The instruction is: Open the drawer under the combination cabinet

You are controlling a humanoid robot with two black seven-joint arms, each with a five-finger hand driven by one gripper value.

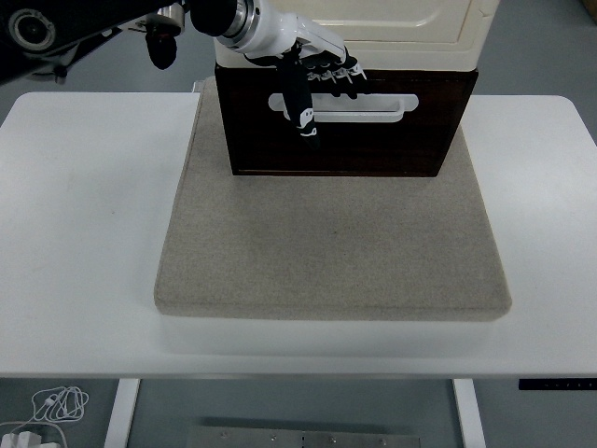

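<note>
White table (84, 233) w/ beige mat (331, 247), dark drawer (350, 140) at mat's far edge under cream cabinet (410, 28); left hand (312, 79) open, fingertips just above white handle (373, 105), not yet hooked on — once hooked, pull straight toward near edge, keep grip centred.

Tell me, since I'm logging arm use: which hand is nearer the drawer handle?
Left. The left hand is at the white handle on the dark drawer, thumb crossing its left end. The right hand is out of view.

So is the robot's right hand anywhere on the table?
No, only the left hand shows, reaching in from the upper left to the white handle on the dark drawer.
</note>
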